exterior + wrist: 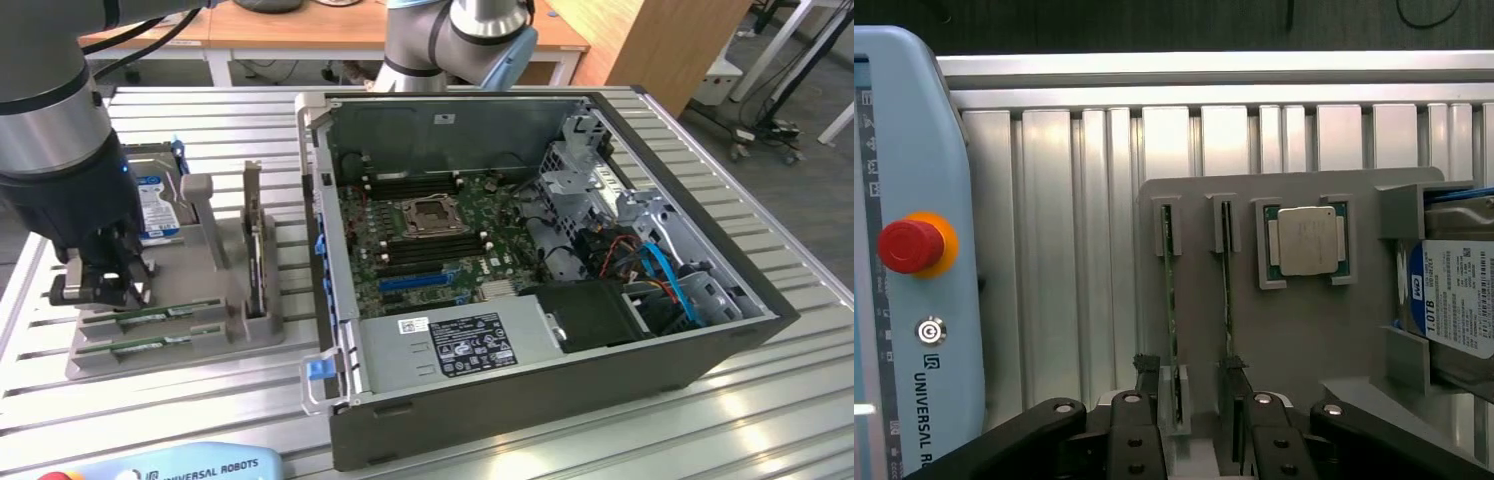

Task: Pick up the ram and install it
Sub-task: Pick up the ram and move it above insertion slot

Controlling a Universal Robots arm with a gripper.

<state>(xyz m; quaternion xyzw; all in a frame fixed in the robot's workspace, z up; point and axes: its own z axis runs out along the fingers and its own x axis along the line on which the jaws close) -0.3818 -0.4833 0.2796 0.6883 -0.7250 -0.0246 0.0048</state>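
Wrist view: where's the ram (1171, 285)?
Edge-up in a slot of the grey holder (1304, 340), with a second stick (1227, 285) just beside it.
And the pincer (1189, 368)?
Released, jaws spread over the sticks' near ends, grasping nothing. The holder sits on the desk (1054, 250).

pendant (187, 464): "universal robots"; drive (1456, 300): "1.0tb"

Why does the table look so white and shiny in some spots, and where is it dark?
Exterior view: light bounces off the metal table, making pale glare by the computer case; inside the case is dimmer. Wrist view: the table's ribs gleam, the hard drive has a bright white label, and beyond the table's edge it is dark.
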